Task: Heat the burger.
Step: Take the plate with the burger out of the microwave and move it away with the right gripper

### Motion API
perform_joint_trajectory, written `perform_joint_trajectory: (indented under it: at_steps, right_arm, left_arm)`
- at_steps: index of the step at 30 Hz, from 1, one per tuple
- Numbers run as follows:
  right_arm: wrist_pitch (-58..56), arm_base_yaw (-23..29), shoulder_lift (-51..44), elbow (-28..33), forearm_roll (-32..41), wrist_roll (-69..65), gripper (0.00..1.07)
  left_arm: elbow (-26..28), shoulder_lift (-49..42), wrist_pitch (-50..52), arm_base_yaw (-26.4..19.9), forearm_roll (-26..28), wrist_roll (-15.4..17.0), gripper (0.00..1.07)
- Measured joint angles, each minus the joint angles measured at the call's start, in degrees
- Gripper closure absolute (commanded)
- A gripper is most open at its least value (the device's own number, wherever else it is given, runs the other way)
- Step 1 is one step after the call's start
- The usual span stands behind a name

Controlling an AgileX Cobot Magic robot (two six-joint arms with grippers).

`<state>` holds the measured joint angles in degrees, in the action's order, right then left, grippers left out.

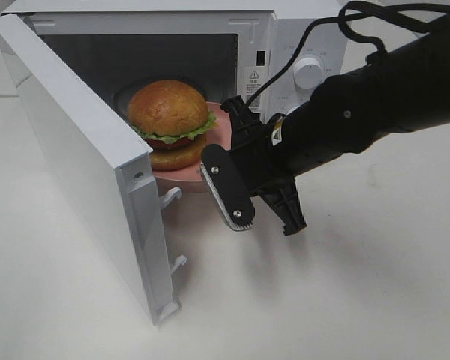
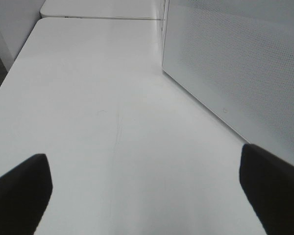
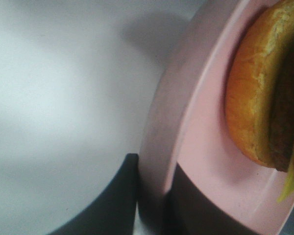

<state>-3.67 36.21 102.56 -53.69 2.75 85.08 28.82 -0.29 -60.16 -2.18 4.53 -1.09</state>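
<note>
On the white worktop [image 1: 345, 300], the microwave's white door [image 1: 82, 172] swings open toward the camera. The black right claw [image 3: 154, 196] is pinching the rim of the round pink plate [image 3: 159, 122] at the oven mouth. On that plate sits the glossy golden-bun burger [image 1: 171, 124] with frilly green lettuce, at the mouth of the white microwave [image 1: 300, 45]. The left claw [image 2: 147, 191] hangs spread wide over bare worktop.

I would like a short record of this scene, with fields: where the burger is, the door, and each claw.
burger: golden-brown bun burger with green lettuce sits on round pink plate, at the mouth of white microwave oven
door: white microwave door stands open
right claw: right claw is shut on the plate rim
left claw: left claw is open, over the white table, holding nothing
</note>
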Motion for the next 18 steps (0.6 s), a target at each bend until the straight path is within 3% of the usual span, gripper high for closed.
perform_joint_trajectory:
  at_steps: [18]
  right_arm:
    - [2.52, -0.23, -13.58, 14.95, -1.15, -0.52, 1.07]
  left_arm:
    - [0.0, 0.0, 0.0, 0.0, 0.0, 0.0, 0.11]
